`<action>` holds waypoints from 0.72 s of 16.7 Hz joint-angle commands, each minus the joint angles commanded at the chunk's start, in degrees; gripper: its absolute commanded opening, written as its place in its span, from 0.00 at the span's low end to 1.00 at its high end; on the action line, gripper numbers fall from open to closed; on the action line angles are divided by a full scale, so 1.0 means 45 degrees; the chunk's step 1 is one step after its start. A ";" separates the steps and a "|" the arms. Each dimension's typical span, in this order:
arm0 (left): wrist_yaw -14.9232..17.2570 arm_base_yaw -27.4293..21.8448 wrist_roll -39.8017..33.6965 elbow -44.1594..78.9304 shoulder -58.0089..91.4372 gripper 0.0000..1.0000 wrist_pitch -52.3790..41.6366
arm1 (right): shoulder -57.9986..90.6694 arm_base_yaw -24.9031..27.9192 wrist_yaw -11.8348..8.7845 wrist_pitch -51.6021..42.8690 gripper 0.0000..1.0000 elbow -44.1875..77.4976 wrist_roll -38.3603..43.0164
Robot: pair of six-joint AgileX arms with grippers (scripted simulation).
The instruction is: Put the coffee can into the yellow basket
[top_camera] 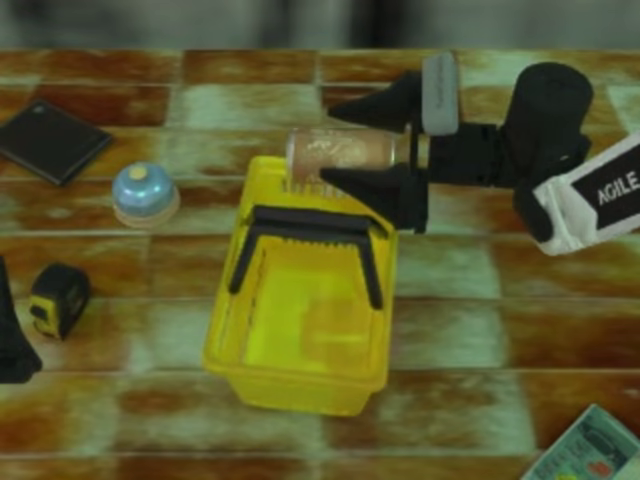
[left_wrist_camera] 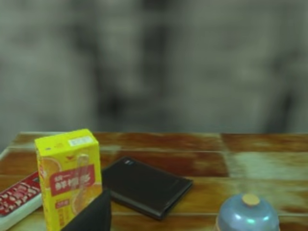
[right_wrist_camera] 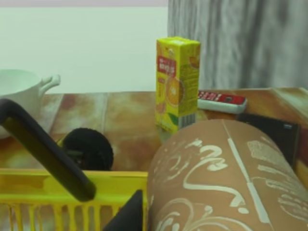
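Note:
The coffee can, tan-orange with pale swirls, lies on its side in the air over the far rim of the yellow basket. My right gripper comes in from the right and is shut on the can, one black finger on each side. In the right wrist view the coffee can fills the near right, beside one dark finger, above the basket's slotted yellow wall and a black handle. The basket's handles stand raised above its opening. My left gripper is parked at the table's left edge, open.
A blue-grey bell, a yellow tape measure and a black wallet lie left of the basket. A printed card sits at the front right corner. A juice box, a red remote and a white bowl stand farther off.

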 joint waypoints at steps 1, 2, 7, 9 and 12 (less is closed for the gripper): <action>0.0000 0.0000 0.0000 0.0000 0.0000 1.00 0.0000 | 0.0000 0.0000 0.0000 0.0000 1.00 0.0000 0.0000; 0.0000 0.0000 0.0000 0.0000 0.0000 1.00 0.0000 | 0.0000 0.0000 0.0000 0.0000 1.00 0.0000 0.0000; 0.0080 -0.0152 0.0202 0.0290 0.0312 1.00 -0.0255 | -0.0500 -0.0084 0.0206 -0.0278 1.00 -0.0233 -0.0061; 0.0244 -0.0498 0.0682 0.1003 0.1072 1.00 -0.0874 | -0.1348 -0.0165 0.0554 -0.0752 1.00 -0.0827 -0.0126; 0.0536 -0.1234 0.1772 0.2696 0.2866 1.00 -0.2325 | -0.3475 -0.0446 0.1509 -0.1905 1.00 -0.2230 -0.0239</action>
